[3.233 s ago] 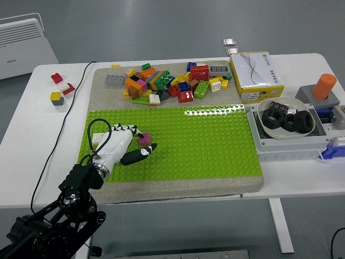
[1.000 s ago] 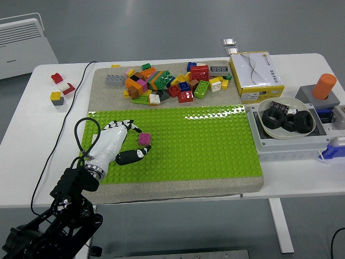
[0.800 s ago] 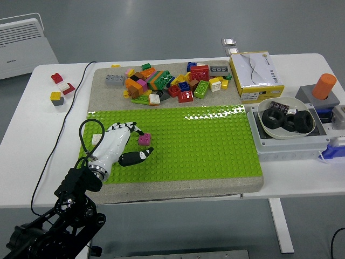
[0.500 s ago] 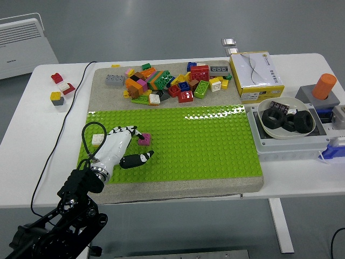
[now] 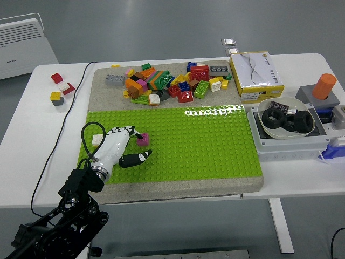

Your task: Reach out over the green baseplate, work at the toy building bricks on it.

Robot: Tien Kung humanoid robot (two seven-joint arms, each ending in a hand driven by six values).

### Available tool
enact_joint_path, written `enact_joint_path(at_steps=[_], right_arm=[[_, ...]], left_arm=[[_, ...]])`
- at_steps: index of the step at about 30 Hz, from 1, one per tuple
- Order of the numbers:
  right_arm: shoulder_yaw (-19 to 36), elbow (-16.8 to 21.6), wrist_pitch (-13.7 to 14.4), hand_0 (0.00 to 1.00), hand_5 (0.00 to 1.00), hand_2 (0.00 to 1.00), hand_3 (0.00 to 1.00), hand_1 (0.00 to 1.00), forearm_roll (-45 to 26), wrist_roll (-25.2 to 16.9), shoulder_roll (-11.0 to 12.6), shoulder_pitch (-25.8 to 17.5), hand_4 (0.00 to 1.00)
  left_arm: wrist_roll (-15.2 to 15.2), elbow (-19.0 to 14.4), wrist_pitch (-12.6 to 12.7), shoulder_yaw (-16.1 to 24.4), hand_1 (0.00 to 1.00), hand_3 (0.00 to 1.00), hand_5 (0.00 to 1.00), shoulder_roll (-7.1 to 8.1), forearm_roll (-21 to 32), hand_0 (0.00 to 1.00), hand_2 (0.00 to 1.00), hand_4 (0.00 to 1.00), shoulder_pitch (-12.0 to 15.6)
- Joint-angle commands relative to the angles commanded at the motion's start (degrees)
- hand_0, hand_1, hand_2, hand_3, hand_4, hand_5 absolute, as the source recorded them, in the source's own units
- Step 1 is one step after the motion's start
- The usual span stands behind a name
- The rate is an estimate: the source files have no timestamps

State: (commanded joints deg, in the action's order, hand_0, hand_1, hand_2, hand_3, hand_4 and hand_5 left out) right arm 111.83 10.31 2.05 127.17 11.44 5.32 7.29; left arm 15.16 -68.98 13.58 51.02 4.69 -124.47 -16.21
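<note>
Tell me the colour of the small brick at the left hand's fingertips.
Magenta pink brick, on the green baseplate at the left hand; the head view shows it.

Left arm (image 5: 64, 216): black, built of chunky jointed segments with rounded housings, exposed linkages toward lower corner. Wrist: short silver metal collar between black forearm and hand. Left hand (image 5: 116, 148): glossy white shell over palm and back. Fingers (image 5: 126, 129): slender, black-and-white banded. Thumb (image 5: 135, 158): mostly black, white marks near tip. Thin black cable (image 5: 86, 135): loops out beside hand, runs back toward wrist. Screws, lettering: too small to tell.
</note>
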Motion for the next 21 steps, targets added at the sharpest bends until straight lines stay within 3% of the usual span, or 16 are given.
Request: enact_joint_path(at_steps=[21], right_arm=[[0.13,0.00,-0.04,0.667,0.971,0.731,0.756,0.664,0.07,0.00,0.15,0.15,0.762]], left_arm=[[0.12,0.52,0.32,-2.47,0.906,0.619,0.515,-0.88,1.35,0.966,0.906,0.782,-1.66]])
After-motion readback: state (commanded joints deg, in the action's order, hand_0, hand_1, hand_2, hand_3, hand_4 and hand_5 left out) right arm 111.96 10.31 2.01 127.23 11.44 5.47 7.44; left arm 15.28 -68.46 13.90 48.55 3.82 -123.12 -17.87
